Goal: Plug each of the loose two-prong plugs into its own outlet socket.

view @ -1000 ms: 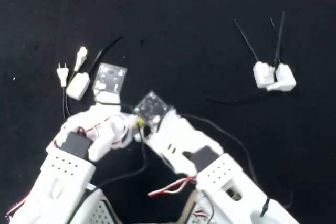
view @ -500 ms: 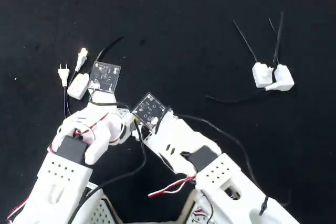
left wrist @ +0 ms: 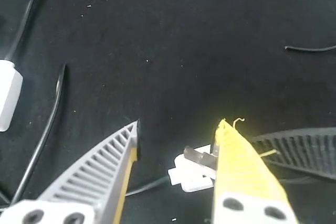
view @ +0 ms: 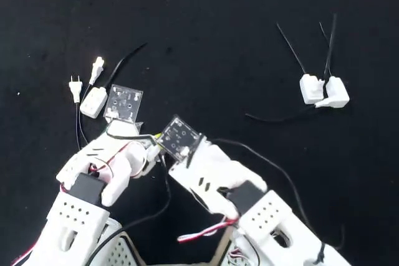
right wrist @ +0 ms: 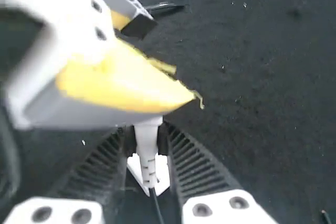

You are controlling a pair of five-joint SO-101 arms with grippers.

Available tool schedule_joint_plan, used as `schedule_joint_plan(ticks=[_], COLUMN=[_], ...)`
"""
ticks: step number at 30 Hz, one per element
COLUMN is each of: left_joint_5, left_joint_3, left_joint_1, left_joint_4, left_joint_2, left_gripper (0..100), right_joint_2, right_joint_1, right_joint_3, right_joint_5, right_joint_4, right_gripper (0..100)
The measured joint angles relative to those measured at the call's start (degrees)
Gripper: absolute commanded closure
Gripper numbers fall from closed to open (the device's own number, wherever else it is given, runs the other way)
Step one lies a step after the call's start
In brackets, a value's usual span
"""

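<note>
Reference thing: the held plug [left wrist: 190, 174]. All places are given from it.

Far to its left, two loose plugs [view: 75, 85] lie on the table [view: 206, 35], with a white block [view: 93, 101] just beside them. You cannot tell from here whether that block is a socket.

Left gripper [left wrist: 178, 124]: the claw is spread, with one finger on either side of the held plug. The yellow finger [left wrist: 236, 166] touches or overlaps its prongs. It grips nothing.

Right gripper [right wrist: 146, 129]: pressed together on the held plug's body. The cord [right wrist: 155, 203] trails back under the wrist.

Well to the right of the held plug are two white socket blocks [view: 310, 88]. They touch each other, and black leads run off them.

Risks:
- This looks like a handover or re-grip. If you close the left claw now, the yellow finger bears on the prongs, not the body. That may bend them or lever the plug out of the right grip.
- Two claws are crowded on one small part. Release too early and it drops.
- The cord runs between the arms. Carrying the plug toward the socket blocks could snag it.

Change over the last second: both wrists have drawn back a little toward the near edge, staying together. The loose plugs, white block and socket blocks are unmoved.
</note>
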Motion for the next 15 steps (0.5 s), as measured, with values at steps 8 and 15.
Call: schedule_joint_plan(ticks=[8,15], left_joint_5=[-0.3,-0.3], left_joint_3=[1.4,1.4], left_joint_1=[-0.5,-1.1], left_joint_4=[-0.9,-0.8], left_joint_2=[-0.6,-0.5], left_gripper=[77,77], right_joint_2=[-17.1,-25.7], right_joint_1=[-0.1,-0.1], right_joint_3=[7.0,8.9], right_joint_5=[0.1,0.1], right_joint_4=[3.7,7.9], right_gripper=[98.8,98.8])
